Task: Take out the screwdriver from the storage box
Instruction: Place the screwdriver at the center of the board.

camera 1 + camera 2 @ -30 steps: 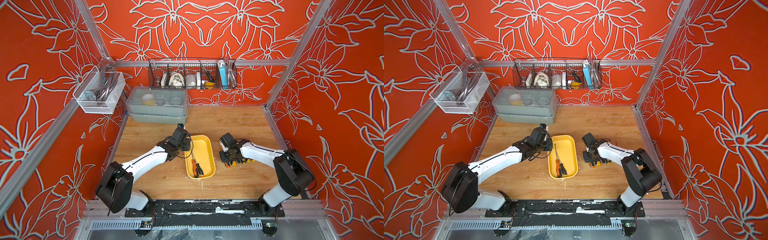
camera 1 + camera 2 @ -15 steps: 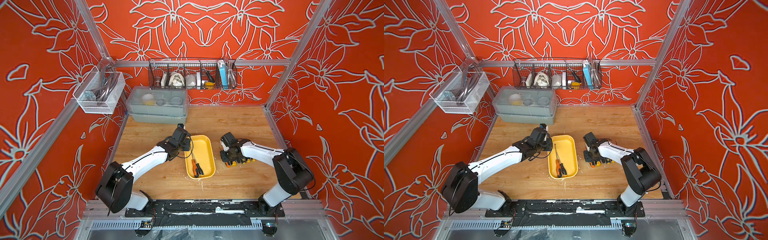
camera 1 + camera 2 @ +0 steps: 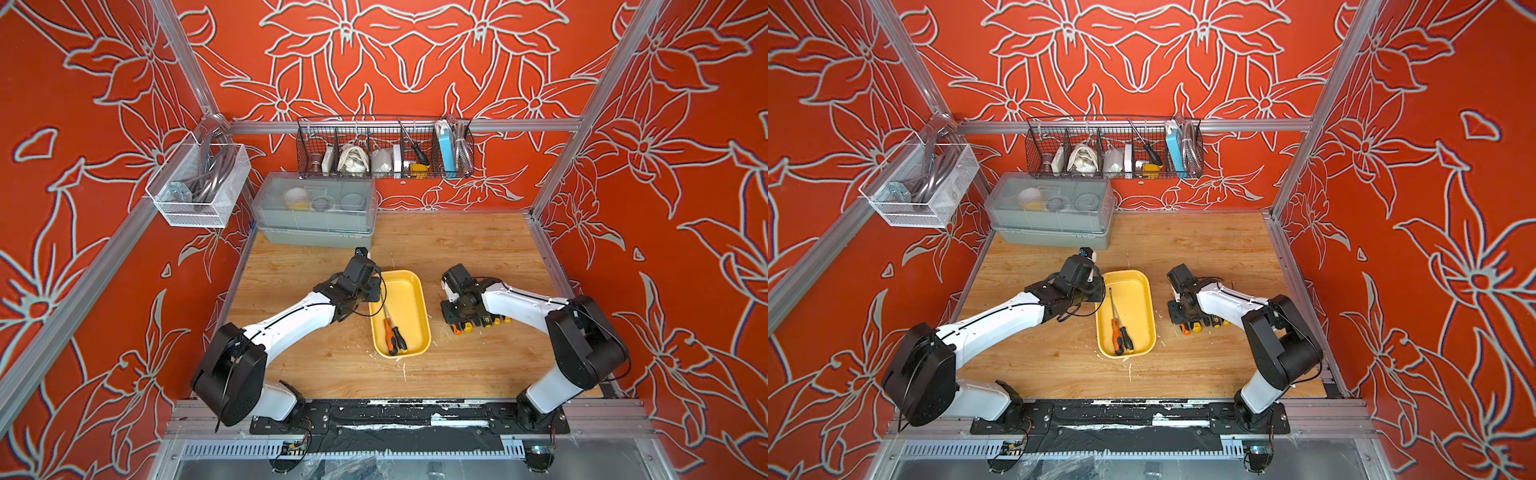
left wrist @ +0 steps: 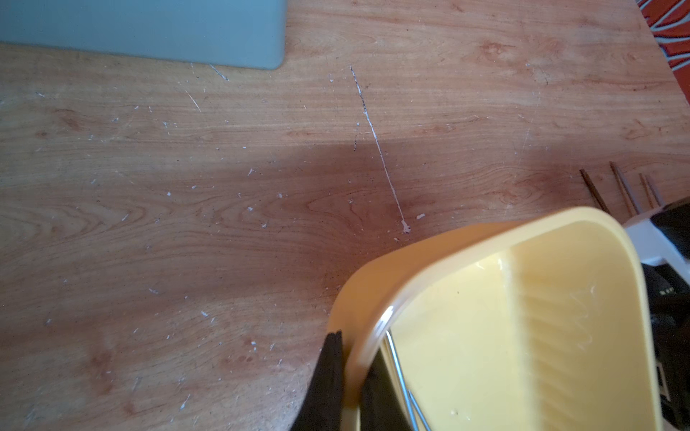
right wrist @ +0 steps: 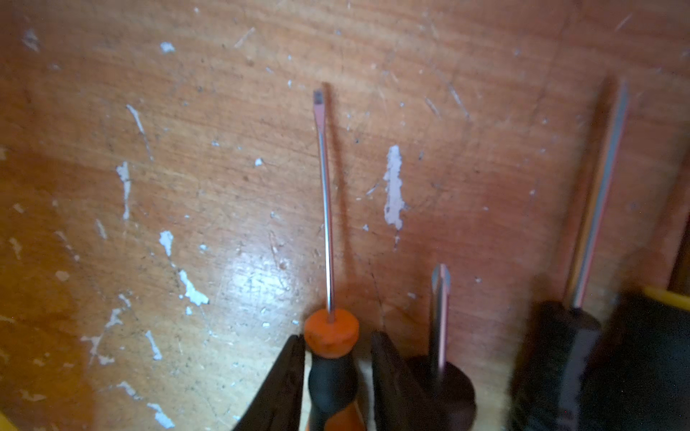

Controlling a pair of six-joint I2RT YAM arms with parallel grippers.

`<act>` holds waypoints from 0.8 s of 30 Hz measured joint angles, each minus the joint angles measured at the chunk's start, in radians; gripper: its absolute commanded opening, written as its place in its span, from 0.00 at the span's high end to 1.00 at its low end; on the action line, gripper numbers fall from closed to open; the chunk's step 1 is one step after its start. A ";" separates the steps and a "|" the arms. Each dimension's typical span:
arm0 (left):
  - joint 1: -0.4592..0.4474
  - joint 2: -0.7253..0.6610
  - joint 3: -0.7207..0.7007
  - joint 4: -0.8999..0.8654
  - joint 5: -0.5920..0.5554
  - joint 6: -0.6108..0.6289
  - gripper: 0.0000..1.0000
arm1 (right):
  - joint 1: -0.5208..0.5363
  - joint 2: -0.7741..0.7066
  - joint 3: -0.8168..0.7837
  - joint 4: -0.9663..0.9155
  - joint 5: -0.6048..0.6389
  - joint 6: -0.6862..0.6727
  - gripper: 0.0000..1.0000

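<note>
The orange screwdriver (image 5: pixel 330 334) is cut off mid-handle; neighbouring screwdrivers (image 5: pixel 560 336) are blurred.

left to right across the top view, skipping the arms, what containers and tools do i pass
white mesh basket → grey box → black wire basket → storage box → screwdrivers on the table

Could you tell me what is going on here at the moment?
The left gripper pinches the rim of the yellow tray. The right gripper sits low over a row of screwdrivers on the table beside the tray, jaws open around an orange-handled screwdriver lying there. In the tray lie two screwdrivers.
</note>
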 measured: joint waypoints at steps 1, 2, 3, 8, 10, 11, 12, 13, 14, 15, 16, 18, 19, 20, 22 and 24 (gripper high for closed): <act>0.000 0.000 0.000 0.000 0.001 0.000 1.00 | 0.000 -0.002 0.000 0.000 0.000 0.000 0.65; 0.000 0.000 0.000 0.000 0.001 0.000 1.00 | 0.000 -0.005 0.000 -0.002 0.000 0.000 0.64; 0.000 0.000 0.000 0.000 0.001 0.000 1.00 | 0.000 -0.012 0.000 -0.005 0.000 0.000 0.64; 0.000 0.000 0.000 0.000 0.001 0.000 1.00 | 0.000 -0.069 0.011 -0.032 0.001 0.000 0.64; 0.000 0.000 0.000 0.000 0.001 0.000 1.00 | 0.000 -0.114 0.022 -0.047 0.000 0.000 0.64; 0.000 0.000 0.000 0.000 0.001 0.000 1.00 | 0.000 -0.133 0.027 -0.054 0.000 0.000 0.64; 0.000 0.000 0.000 0.000 0.001 0.000 1.00 | 0.000 -0.158 0.032 -0.060 0.000 0.001 0.64; 0.000 0.000 0.000 0.000 0.001 0.000 1.00 | 0.000 -0.185 0.036 -0.066 0.000 0.002 0.64; 0.000 0.000 0.000 0.000 0.001 0.000 1.00 | 0.000 -0.211 0.037 -0.071 0.000 0.003 0.64; 0.000 0.000 0.000 0.000 0.001 0.000 1.00 | 0.002 -0.240 0.037 -0.076 0.000 0.006 0.64; 0.000 0.000 0.000 0.000 0.001 0.000 1.00 | 0.005 -0.268 0.037 -0.078 0.000 0.009 0.63; 0.000 0.001 0.000 0.000 0.001 0.000 1.00 | 0.029 -0.334 0.037 -0.081 0.004 0.023 0.62; 0.000 0.001 0.000 0.000 0.001 0.000 1.00 | 0.047 -0.362 0.037 -0.083 0.010 0.028 0.62; 0.000 0.001 0.000 0.000 0.001 0.000 1.00 | 0.075 -0.391 0.038 -0.087 0.017 0.034 0.62; 0.000 0.002 0.000 0.000 0.001 0.000 1.00 | 0.131 -0.423 0.045 -0.098 0.032 0.048 0.62; 0.000 0.002 0.000 0.000 0.001 0.000 1.00 | 0.199 -0.430 0.060 -0.109 0.046 0.061 0.62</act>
